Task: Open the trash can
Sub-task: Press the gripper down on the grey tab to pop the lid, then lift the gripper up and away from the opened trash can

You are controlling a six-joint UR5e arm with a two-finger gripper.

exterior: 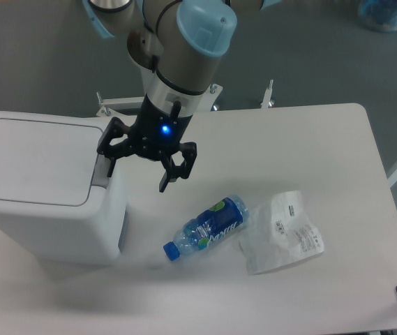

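Observation:
The trash can [45, 209] is a large boxy white bin at the left of the table. Its flat white lid [34, 160] lies shut, with a grey push tab [100, 169] at its right edge. My gripper [137, 172] hangs just right of the can, at lid height. It is open and empty. Its left finger [109, 157] is beside the grey tab; I cannot tell whether it touches. Its right finger [169, 174] points down over the table.
A blue-labelled plastic bottle [207, 227] lies on its side right of the can. A crumpled white plastic bag [283, 231] lies next to it. The white table [310, 139] ends at the right and front. A metal frame [184, 105] stands behind the table.

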